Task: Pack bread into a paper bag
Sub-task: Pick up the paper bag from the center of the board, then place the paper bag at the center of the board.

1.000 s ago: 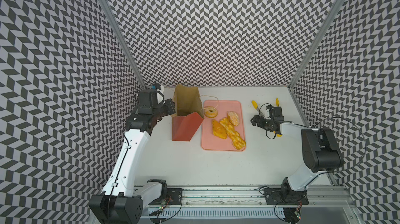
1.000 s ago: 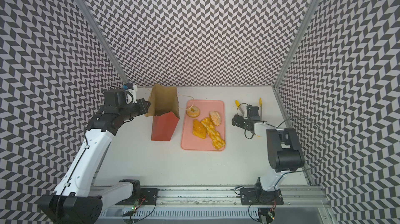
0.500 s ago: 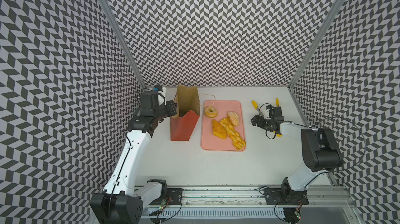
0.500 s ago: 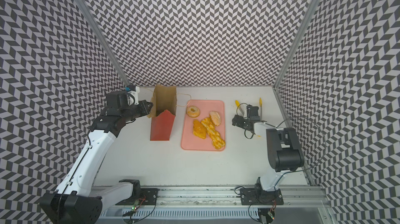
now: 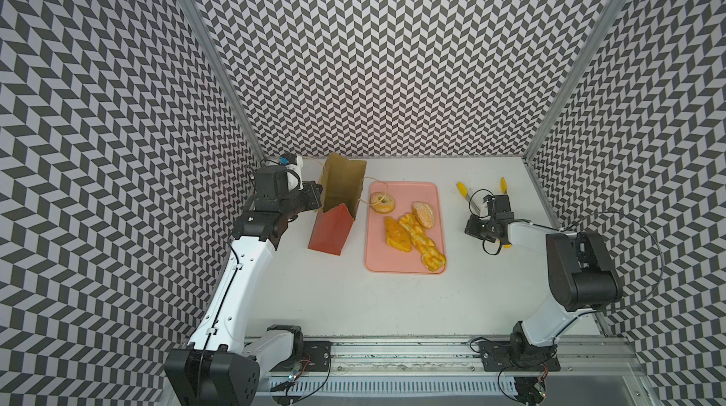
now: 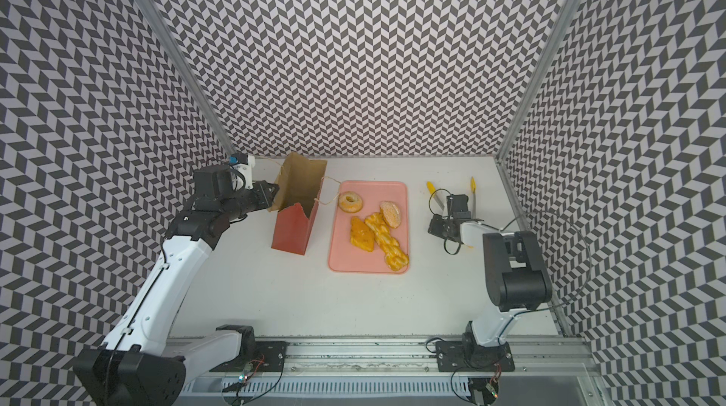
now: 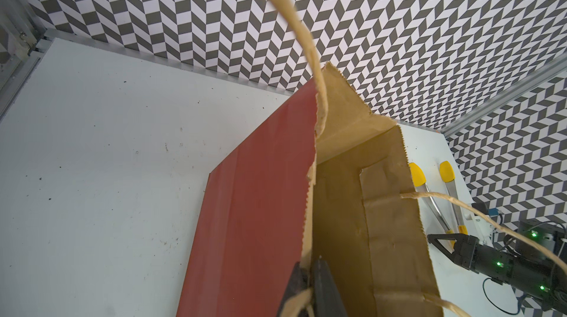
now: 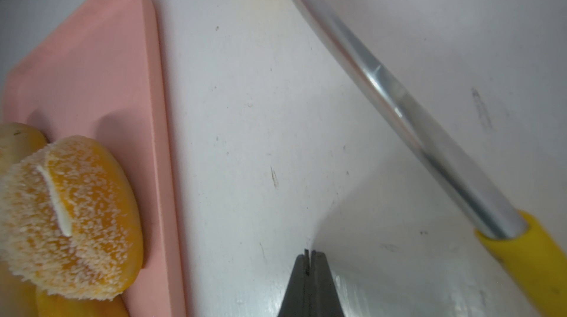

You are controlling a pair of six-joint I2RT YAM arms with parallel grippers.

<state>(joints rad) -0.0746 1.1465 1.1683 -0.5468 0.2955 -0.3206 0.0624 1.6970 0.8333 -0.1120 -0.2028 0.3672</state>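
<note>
The paper bag [image 5: 329, 229] stands open, red outside and brown inside, left of the tray. My left gripper [image 7: 310, 272] is shut on its left rim, also seen in both top views [image 6: 271, 192]. Its twine handle [image 5: 376, 191] droops over the donut [image 5: 382, 202]. The sugared bun [image 5: 424, 214], the glazed croissant piece [image 5: 397, 234] and the braided loaf [image 5: 423, 247] lie on the pink tray [image 5: 408, 189]. My right gripper [image 8: 309, 252] is shut low over the table right of the tray. Nothing shows between its fingertips.
Yellow-tipped metal tongs [image 5: 461, 189] lie at the back right around my right gripper [image 6: 457, 203]. One tongs arm [image 8: 399, 100] runs close beside the jaws. Patterned walls close in the back and both sides.
My right gripper's jaws have gone from open to shut without leaving its spot by the tongs. My left arm has held the bag's rim in place, and the bag has turned a little.
</note>
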